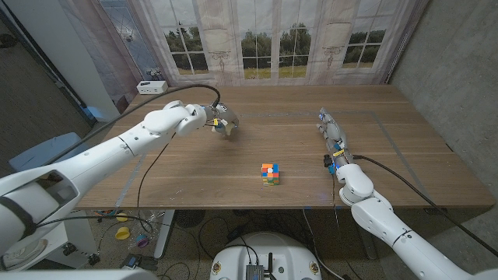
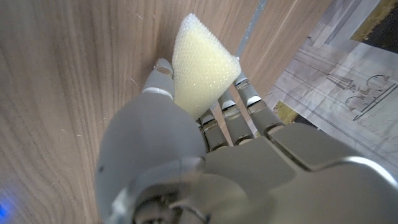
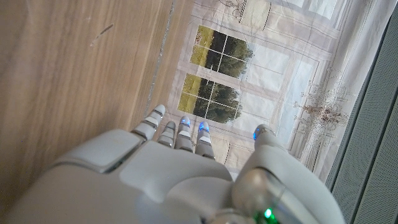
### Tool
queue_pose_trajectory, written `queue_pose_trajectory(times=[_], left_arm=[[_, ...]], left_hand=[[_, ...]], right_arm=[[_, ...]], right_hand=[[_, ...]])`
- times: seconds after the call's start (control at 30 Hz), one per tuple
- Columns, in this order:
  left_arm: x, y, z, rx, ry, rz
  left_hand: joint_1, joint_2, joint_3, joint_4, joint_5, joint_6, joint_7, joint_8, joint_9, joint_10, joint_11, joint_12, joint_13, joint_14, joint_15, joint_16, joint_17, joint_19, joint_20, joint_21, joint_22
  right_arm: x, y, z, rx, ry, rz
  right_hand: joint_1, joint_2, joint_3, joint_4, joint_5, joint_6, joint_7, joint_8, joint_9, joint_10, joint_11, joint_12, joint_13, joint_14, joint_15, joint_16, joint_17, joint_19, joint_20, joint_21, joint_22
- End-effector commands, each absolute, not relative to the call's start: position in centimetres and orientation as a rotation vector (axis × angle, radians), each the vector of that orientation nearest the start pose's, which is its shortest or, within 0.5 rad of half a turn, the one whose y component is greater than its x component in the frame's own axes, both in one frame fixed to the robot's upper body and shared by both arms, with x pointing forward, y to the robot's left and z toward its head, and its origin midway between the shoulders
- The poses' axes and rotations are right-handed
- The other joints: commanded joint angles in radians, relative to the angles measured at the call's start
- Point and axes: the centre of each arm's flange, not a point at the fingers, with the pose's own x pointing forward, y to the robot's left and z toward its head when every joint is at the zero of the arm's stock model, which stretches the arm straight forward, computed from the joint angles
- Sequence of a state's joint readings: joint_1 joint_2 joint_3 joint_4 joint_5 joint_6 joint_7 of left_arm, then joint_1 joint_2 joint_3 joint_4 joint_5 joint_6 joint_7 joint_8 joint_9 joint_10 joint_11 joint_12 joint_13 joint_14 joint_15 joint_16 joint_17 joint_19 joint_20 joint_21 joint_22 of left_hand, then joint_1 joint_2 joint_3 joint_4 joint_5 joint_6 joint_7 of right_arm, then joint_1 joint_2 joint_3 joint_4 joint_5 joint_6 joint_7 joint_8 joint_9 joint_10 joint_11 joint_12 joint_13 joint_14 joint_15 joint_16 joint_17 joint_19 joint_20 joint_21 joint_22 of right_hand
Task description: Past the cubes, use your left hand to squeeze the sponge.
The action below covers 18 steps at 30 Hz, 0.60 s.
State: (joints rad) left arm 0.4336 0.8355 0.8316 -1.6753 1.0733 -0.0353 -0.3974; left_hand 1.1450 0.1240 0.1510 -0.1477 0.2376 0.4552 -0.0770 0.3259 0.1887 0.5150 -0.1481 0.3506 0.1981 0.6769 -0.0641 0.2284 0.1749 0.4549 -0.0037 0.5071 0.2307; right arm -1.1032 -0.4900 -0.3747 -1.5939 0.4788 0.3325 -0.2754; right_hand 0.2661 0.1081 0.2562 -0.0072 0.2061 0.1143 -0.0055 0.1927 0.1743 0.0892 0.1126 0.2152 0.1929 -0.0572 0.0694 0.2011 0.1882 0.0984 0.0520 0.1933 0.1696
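In the left wrist view a pale yellow sponge [image 2: 200,62] is pinched between the thumb and the fingers of my left hand [image 2: 205,124], squashed into a wedge. In the head view my left hand [image 1: 221,120] is over the table's far left middle, and the sponge there is hidden by the fingers. A multicoloured cube [image 1: 270,174] stands on the wooden table [image 1: 389,167] nearer to me, to the right of that hand. My right hand [image 1: 333,140] stands on its edge at the table's right, fingers straight and apart, holding nothing.
A small white box [image 1: 151,87] sits at the table's far left corner. A black cable runs over the left arm. Curtains and a window backdrop stand behind the far edge.
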Motion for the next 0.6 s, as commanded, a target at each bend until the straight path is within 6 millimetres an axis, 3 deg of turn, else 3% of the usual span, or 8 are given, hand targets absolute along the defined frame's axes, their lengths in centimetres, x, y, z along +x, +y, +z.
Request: queue_pose_trajectory(times=[0.03,0.6], left_arm=[[60.3,20.9,8.7,2.252,-0.500,0.064],[58.8,23.1,8.9,2.204,-0.425,0.155]], left_hand=[[-0.005,-0.006,0.004,0.008,-0.005,-0.004,-0.002,-0.003,0.002,-0.003,-0.003,-0.007,0.002,-0.008,-0.149,-0.007,0.003,-0.002,-0.005,0.008,0.005],[-0.014,-0.006,0.006,0.013,-0.017,0.000,-0.005,-0.013,0.002,0.002,-0.003,-0.018,0.003,-0.005,-0.151,-0.014,0.005,-0.005,-0.006,0.017,0.005]], right_arm=[[58.6,-24.0,-8.2,0.057,-0.651,0.106],[57.2,-23.0,-6.2,-0.005,-0.707,0.150]], right_hand=[[-0.005,-0.001,0.000,0.002,-0.003,0.010,0.003,-0.003,0.005,0.010,0.002,-0.004,0.002,0.007,0.005,0.000,0.003,0.008,-0.003,0.006,0.004],[-0.001,-0.002,0.001,-0.002,-0.003,0.013,0.003,-0.003,0.005,0.014,0.005,-0.004,0.002,0.010,0.006,-0.001,0.001,0.010,-0.003,0.006,0.004]])
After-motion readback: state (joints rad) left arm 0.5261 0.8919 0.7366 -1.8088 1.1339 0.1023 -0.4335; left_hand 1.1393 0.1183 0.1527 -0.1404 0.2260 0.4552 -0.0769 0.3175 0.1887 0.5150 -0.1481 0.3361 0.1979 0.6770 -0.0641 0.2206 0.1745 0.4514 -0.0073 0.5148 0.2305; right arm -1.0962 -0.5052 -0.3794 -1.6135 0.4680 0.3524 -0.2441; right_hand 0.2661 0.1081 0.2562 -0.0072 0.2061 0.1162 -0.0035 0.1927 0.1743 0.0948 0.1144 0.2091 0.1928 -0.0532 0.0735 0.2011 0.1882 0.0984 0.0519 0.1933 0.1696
